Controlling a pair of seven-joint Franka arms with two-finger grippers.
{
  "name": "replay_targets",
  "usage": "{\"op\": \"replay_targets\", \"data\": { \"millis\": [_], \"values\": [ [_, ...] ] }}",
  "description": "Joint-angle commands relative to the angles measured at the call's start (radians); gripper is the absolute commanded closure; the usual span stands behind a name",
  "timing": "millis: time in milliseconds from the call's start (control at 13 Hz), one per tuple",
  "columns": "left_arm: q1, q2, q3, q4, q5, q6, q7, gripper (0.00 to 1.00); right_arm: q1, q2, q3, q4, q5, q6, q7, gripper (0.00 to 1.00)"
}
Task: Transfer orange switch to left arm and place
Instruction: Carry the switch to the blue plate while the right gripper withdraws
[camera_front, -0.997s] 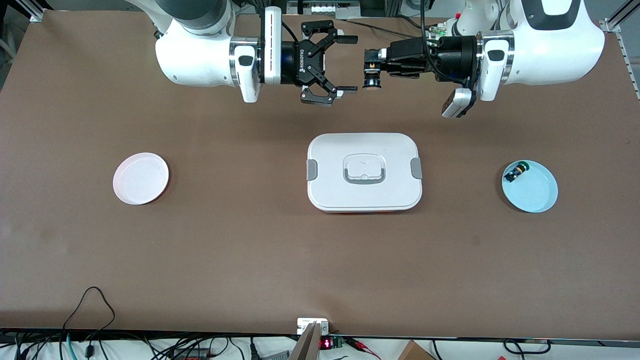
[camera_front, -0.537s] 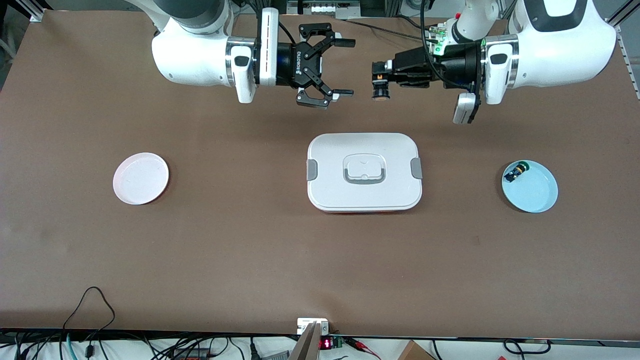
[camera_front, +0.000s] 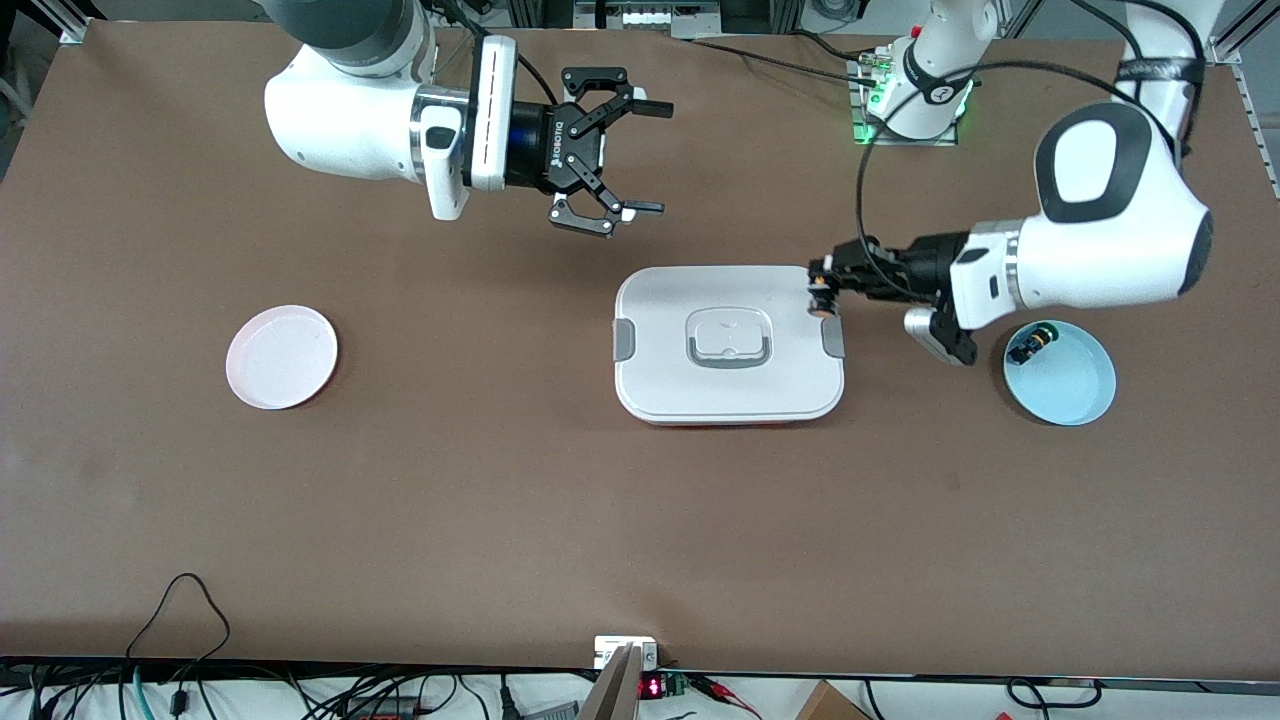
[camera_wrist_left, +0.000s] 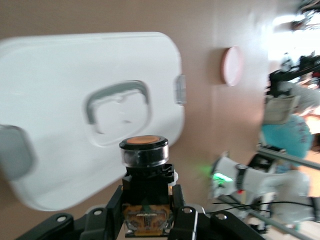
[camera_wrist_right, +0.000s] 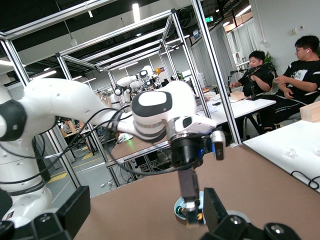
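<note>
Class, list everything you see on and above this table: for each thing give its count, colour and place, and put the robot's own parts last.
Box: one, white with grey latches, middle of the table.
Pink plate: one, toward the right arm's end of the table.
Blue plate: one, toward the left arm's end.
Green-capped switch: one, black, on the blue plate.
Orange switch: one, black with an orange cap, held over the box's edge.
Left gripper: one, black, shut on the orange switch, over the box.
Right gripper: one, black, open, over bare table.
</note>
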Motion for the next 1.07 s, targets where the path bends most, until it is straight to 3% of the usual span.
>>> {"op": "replay_targets", "data": {
  "millis": [0, 230, 460, 613, 997],
  "values": [
    [0.011, 0.025, -0.009, 0.069, 0.212, -0.028, 0.027, 0.78, -0.028, -0.031, -0.034, -0.067, -0.007, -0.083, 0.007, 0.0],
    [0.036, 0.031, -0.009, 0.081, 0.473, -0.08, 0.118, 0.78, -0.043, -0.035, -0.106, -0.079, -0.083, -0.191, 0.013, 0.0],
    [0.033, 0.051, -0.009, 0.078, 0.754, -0.127, 0.197, 0.78, -0.083, -0.035, -0.148, -0.076, -0.229, -0.329, 0.149, 0.0],
    [0.036, 0.08, -0.01, 0.078, 0.939, -0.124, 0.268, 0.78, -0.085, -0.047, -0.163, -0.078, -0.355, -0.377, 0.326, 0.0],
    [0.155, 0.192, -0.009, 0.044, 1.19, -0.026, 0.434, 0.78, -0.085, -0.08, -0.188, -0.07, -0.632, -0.388, 0.816, 0.0]
  ]
}}
